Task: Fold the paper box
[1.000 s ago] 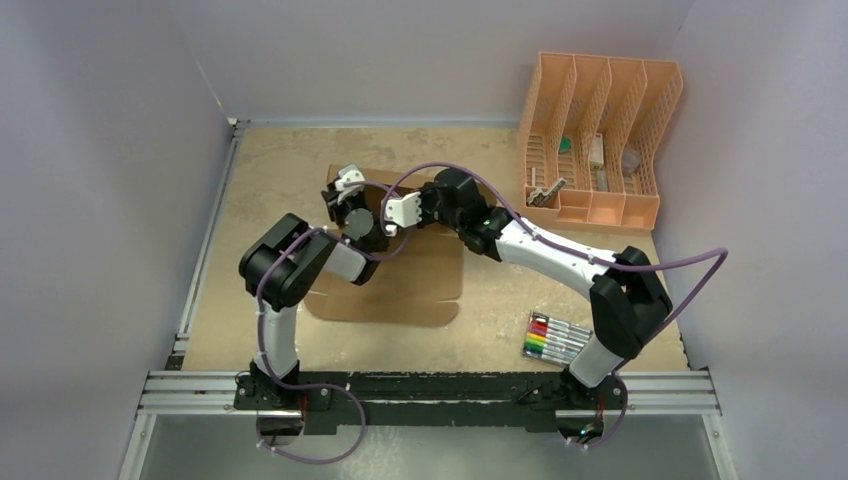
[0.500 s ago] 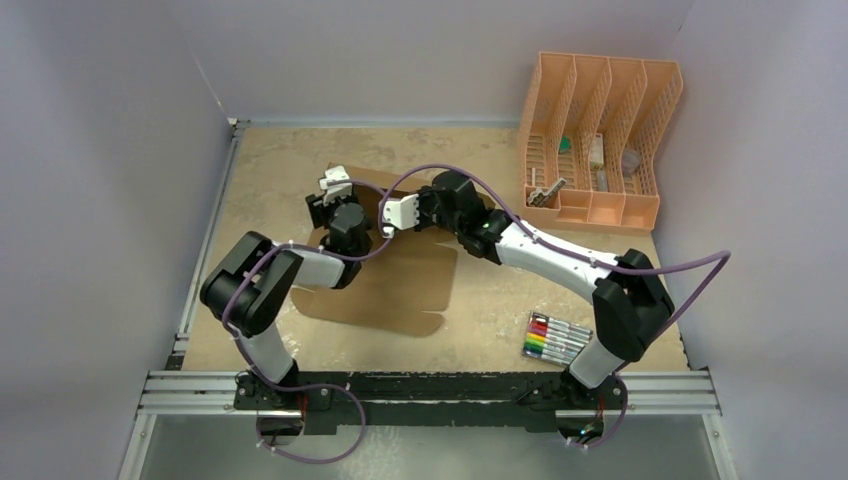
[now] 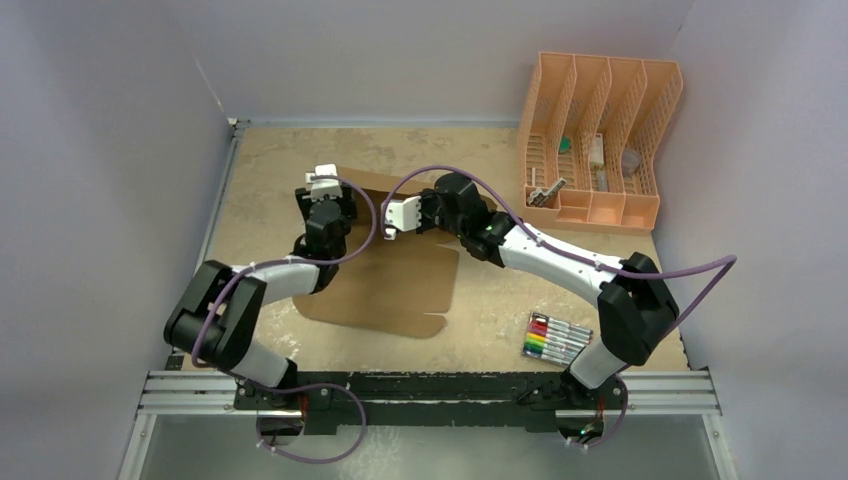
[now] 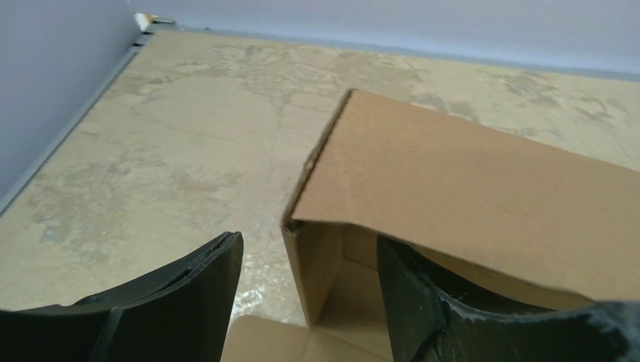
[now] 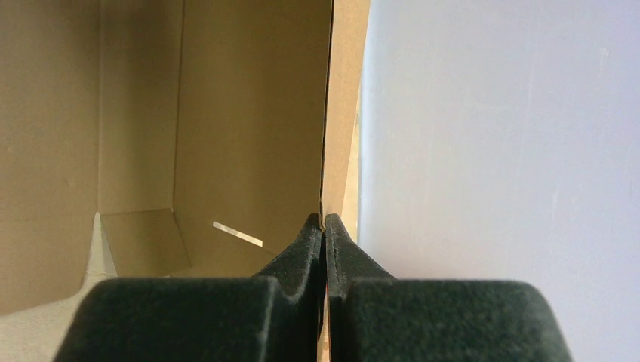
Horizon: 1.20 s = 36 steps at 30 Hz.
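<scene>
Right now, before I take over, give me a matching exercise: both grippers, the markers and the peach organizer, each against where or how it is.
Column one:
1. left gripper
2. right gripper
3. pack of markers
4. peach slotted organizer

Column two:
A. at the far right corner of the table
B. shut on a panel edge of the paper box
C. open, gripping nothing, at the box's corner
D. lying near the base of the right arm

Pairs: 1-C; 2-B; 3-D; 4-A
</scene>
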### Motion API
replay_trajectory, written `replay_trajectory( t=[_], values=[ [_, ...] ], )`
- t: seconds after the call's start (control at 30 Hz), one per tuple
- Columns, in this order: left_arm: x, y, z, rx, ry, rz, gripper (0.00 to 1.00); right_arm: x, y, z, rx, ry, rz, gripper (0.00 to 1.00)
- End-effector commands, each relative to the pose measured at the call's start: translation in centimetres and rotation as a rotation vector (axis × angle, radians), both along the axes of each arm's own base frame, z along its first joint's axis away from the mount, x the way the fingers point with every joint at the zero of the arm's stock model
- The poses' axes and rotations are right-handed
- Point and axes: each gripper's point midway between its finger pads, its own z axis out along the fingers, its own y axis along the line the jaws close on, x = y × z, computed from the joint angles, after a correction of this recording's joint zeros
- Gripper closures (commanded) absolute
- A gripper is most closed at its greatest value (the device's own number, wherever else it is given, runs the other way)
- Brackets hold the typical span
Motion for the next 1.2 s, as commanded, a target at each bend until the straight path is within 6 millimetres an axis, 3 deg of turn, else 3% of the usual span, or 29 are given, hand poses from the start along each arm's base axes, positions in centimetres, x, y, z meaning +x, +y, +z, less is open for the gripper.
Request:
replay_trajectory(
  t=[0.0,0.07,0.2,0.47,0.73,0.87,0.97,1.07,1.17],
  values=[
    [-1.3,-1.9,1.7,-0.073,0.005,-0.129,0.34,-1.9,-0.2,-2.9,-0.023,0.133,0.016,1.00],
    [-2.1,-2.1,1.6,-0.073,0.064,-0.153,0.33,-1.5,0.1,-2.1,0.006,0.116,0.008,0.97],
    [-4.6,-0.9,1.1,-0.103,0.156,-0.108,0.33,-1.2,0.3,-1.3,0.034,0.106,-0.004,0.82],
    [-7.9,0.8,2.7,-0.149,0.274,-0.044,0.31,-0.9,-0.7,1.1,0.094,0.099,-0.076,0.58],
    [-8.7,1.3,8.4,-0.162,0.272,-0.061,0.31,-3.7,-2.6,3.6,0.182,0.186,-0.097,0.46],
    [-7.9,1.4,13.0,-0.168,0.227,-0.061,0.28,-4.9,-4.3,5.3,0.248,0.201,-0.124,0.40],
    [-6.4,0.8,15.2,-0.159,0.216,-0.079,0.28,-5.3,-5.0,5.8,0.284,0.230,-0.136,0.31],
    [-4.3,0.3,15.9,-0.136,0.198,-0.094,0.28,-5.0,-6.4,6.3,0.344,0.259,-0.182,0.30],
    [-2.1,-0.2,15.4,-0.114,0.226,-0.106,0.28,-3.8,-8.8,6.3,0.391,0.268,-0.264,0.30]
  ],
)
